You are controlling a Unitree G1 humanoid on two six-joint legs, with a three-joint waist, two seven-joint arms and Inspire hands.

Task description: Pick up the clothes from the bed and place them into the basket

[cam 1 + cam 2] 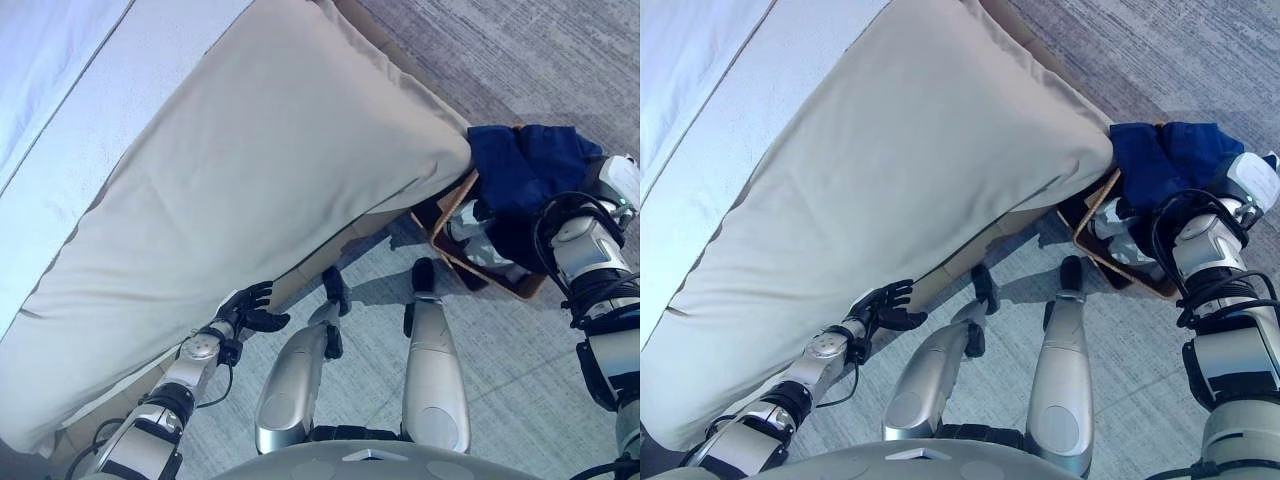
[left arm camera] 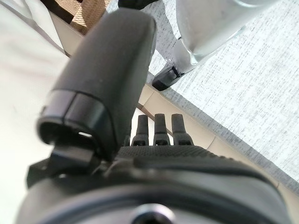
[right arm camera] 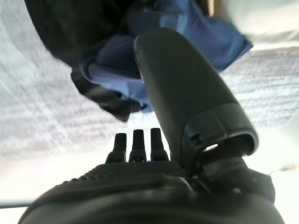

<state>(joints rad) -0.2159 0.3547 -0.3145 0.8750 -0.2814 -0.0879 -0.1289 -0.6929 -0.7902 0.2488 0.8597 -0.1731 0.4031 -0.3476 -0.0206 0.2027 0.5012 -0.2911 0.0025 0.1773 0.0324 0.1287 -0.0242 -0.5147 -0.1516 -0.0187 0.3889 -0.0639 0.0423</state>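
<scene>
A dark blue garment (image 1: 522, 162) lies bunched over the far rim of the brown woven basket (image 1: 488, 277), which stands on the floor by the bed's corner. More dark cloth lies inside the basket. My right hand (image 3: 154, 186) is at the basket just beside the garment. Its thumb (image 3: 182, 88) and fingers are straight, and the blue cloth (image 3: 187, 28) lies past the thumb's tip. My left hand (image 1: 248, 308) hangs relaxed and holds nothing at the lower edge of the beige duvet (image 1: 260, 170). No clothes show on the bed.
The beige duvet covers the bed and overhangs its corner close to the basket. A white sheet (image 1: 60, 120) shows along the bed's far left. Grey tiled floor (image 1: 520, 370) lies in front, and a striped grey rug (image 1: 520, 50) beyond the basket.
</scene>
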